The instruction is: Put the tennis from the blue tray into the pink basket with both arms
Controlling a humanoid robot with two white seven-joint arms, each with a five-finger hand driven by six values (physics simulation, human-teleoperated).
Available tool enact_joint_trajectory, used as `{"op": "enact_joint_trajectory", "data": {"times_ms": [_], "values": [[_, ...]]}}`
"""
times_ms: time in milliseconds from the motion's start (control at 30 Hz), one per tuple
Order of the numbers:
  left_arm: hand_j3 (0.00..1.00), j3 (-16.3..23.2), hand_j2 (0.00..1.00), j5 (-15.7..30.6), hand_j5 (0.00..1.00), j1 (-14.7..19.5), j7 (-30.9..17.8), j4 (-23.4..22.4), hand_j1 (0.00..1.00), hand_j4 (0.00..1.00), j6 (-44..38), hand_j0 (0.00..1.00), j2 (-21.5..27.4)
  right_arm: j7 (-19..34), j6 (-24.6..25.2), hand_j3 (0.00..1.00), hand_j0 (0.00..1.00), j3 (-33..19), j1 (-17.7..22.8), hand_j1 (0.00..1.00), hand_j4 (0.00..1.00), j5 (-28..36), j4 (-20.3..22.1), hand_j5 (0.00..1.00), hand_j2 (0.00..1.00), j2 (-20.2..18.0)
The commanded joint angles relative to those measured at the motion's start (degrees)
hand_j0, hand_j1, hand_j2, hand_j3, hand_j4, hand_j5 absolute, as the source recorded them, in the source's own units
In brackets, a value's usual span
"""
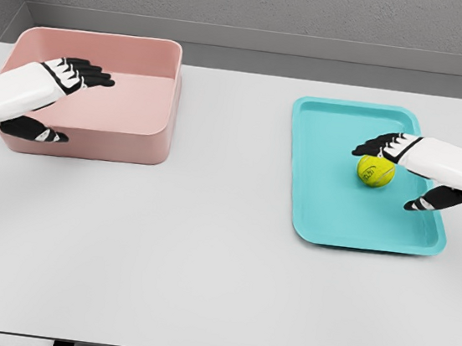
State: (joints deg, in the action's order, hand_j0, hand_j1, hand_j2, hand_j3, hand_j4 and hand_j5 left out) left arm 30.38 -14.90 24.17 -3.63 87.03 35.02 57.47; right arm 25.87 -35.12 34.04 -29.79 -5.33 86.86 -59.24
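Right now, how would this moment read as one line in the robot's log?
tennis ball: on blue tray | right hand: open over ball | left hand: open at pink basket

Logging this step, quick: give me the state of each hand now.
Left hand: open, holding nothing, at the near wall of the pink basket.
Right hand: open, around the tennis ball on the blue tray, not gripping.

yellow tennis ball (375,171) on blue tray (327,210), pink basket (125,139)
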Motion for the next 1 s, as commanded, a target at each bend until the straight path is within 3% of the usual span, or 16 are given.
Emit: {"op": "enact_joint_trajectory", "data": {"times_ms": [0, 167, 200, 300, 467, 667, 733, 967], "values": [[1.0, -0.3, 1.0, 0.5, 1.0, 0.0, -0.1, 0.3, 1.0, 1.0, 0.0, 1.0, 0.0, 0.5, 0.1, 1.0, 1.0, 0.0, -0.1, 1.0, 1.0, -0.4, -0.1, 1.0, 1.0, 0.0], [1.0, -0.2, 1.0, 0.5, 1.0, 0.0, -0.1, 0.5, 1.0, 1.0, 0.0, 1.0, 0.0, 1.4, 0.1, 1.0, 1.0, 0.1, -3.9, 1.0, 1.0, -1.5, -3.2, 1.0, 1.0, 0.9], [1.0, 0.0, 1.0, 0.5, 1.0, 0.0, -0.1, 0.4, 1.0, 1.0, 0.0, 1.0, 0.0, 3.6, 0.1, 1.0, 1.0, 0.2, -4.9, 1.0, 1.0, -4.8, -3.3, 1.0, 1.0, 1.1], [1.0, 0.2, 1.0, 0.7, 1.0, -0.2, -0.1, 0.4, 1.0, 1.0, 0.0, 1.0, 0.0, 3.7, 0.1, 1.0, 1.0, 1.4, -6.8, 1.0, 1.0, -8.4, -2.7, 1.0, 1.0, 2.6], [1.0, 0.1, 1.0, 0.9, 1.0, -2.0, -0.2, 0.4, 1.0, 1.0, 0.0, 1.0, 0.0, 3.8, 0.1, 1.0, 1.0, 8.6, -11.8, 1.0, 1.0, -11.6, -3.3, 1.0, 1.0, 6.2], [1.0, -0.1, 1.0, 0.8, 1.0, -2.4, -0.2, 0.8, 1.0, 1.0, 0.0, 1.0, 0.0, 3.8, 0.1, 1.0, 1.0, 10.1, -12.1, 1.0, 1.0, -14.3, -9.9, 1.0, 1.0, 7.6], [1.0, -0.2, 1.0, 0.7, 1.0, -2.7, -0.2, 1.6, 1.0, 1.0, 0.0, 1.0, 0.1, 3.7, 0.1, 1.0, 1.0, 10.0, -12.2, 1.0, 1.0, -14.3, -14.2, 1.0, 1.0, 7.7], [1.0, -0.1, 1.0, 0.8, 1.0, -3.1, -0.6, 2.6, 1.0, 1.0, 0.0, 1.0, 1.8, 3.5, 0.1, 1.0, 1.0, 9.7, -14.1, 1.0, 1.0, -14.3, -15.8, 1.0, 1.0, 11.7]]}}
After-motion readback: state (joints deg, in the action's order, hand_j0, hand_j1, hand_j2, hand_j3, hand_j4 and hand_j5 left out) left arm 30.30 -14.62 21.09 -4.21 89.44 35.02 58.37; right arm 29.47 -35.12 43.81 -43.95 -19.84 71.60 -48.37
